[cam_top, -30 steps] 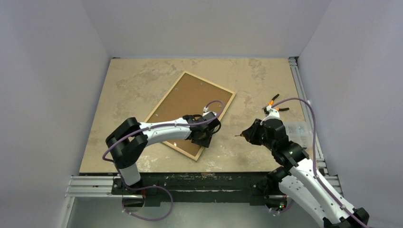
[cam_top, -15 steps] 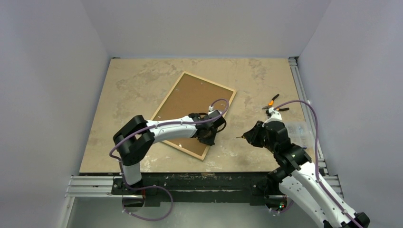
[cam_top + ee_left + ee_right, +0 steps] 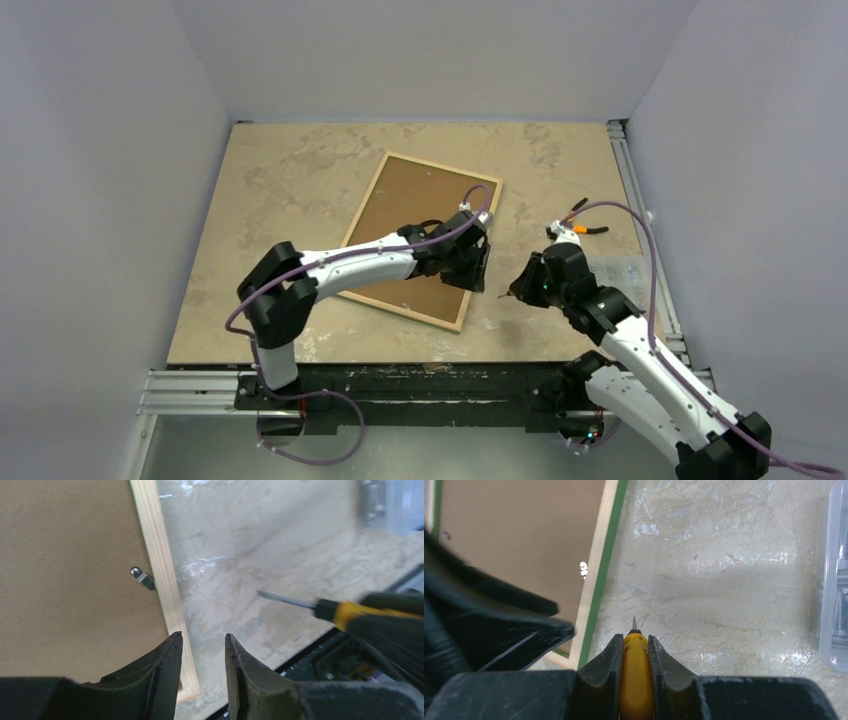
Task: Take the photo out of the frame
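The frame (image 3: 444, 169) lies face down mid-table, its light wood back edge (image 3: 160, 575) up and its green side (image 3: 605, 575) showing. Inside it sits the photo's brown fibreboard back (image 3: 412, 200), so the print itself is hidden. A small metal tab (image 3: 141, 577) holds the board at the wood edge. My left gripper (image 3: 476, 266) hovers open over the frame's right edge near its front corner, one fingertip above the wood, the other above the table (image 3: 202, 637). Just to the right, my right gripper (image 3: 520, 289) is shut on a yellow screwdriver (image 3: 635, 670), whose blade (image 3: 285, 599) points at the frame.
A small clear plastic box (image 3: 625, 272) sits at the right table edge, also in the right wrist view (image 3: 835, 580). Orange-handled pliers (image 3: 582, 220) lie behind my right gripper. An aluminium rail (image 3: 632, 190) runs along the right side.
The frame's near end has swung to the right. My left gripper moved right and slightly away along it. My right gripper shifted a little with the screwdriver still held.
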{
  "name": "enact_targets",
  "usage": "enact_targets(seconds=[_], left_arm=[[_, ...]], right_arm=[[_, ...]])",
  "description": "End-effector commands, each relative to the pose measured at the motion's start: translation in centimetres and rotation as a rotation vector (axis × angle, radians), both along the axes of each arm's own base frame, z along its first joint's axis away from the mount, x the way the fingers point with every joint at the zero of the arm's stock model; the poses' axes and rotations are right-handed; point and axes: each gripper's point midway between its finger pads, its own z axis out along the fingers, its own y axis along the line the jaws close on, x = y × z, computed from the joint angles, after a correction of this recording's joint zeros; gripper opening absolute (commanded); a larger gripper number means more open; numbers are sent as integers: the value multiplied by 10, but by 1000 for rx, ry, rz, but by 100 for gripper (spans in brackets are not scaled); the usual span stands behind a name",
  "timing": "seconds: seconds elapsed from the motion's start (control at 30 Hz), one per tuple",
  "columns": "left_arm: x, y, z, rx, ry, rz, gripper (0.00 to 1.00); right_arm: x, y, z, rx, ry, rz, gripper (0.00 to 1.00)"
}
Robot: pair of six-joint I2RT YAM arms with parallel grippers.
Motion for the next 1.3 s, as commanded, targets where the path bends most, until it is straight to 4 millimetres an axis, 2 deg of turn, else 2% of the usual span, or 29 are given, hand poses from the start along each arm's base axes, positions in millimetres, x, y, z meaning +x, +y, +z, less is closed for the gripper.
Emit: enact_targets(seconds=[0.0, 0.13, 0.3, 0.4, 0.47, 0.57, 0.7, 0.9, 1.03, 1.27], left_arm=[[16, 3, 97, -185, -150, -39, 42], [27, 44, 137, -214, -239, -37, 50], [37, 98, 186, -231, -323, -65, 54], [36, 121, 203, -186, -417, -94, 55], [38, 132, 206, -147, -466, -94, 56], [43, 140, 199, -110, -508, -80, 57], [40, 151, 206, -35, -594, -82, 58], [39, 153, 206, -15, -628, -86, 62], [38, 150, 202, -2, -629, -97, 63], [40, 147, 193, 24, -616, -106, 64]], right_arm=[[20, 8, 19, -26, -34, 29, 0], [33, 23, 31, -62, -35, 60, 0], [48, 59, 32, -99, -7, 121, 0], [61, 77, 34, -104, -9, 140, 0], [70, 86, 34, -117, -2, 153, 0], [82, 95, 34, -158, 20, 173, 0], [96, 88, 33, -247, 24, 133, 0], [106, 90, 22, -317, 65, 137, 0], [106, 87, 17, -332, 78, 123, 0], [95, 86, 4, -317, 115, 143, 0]])
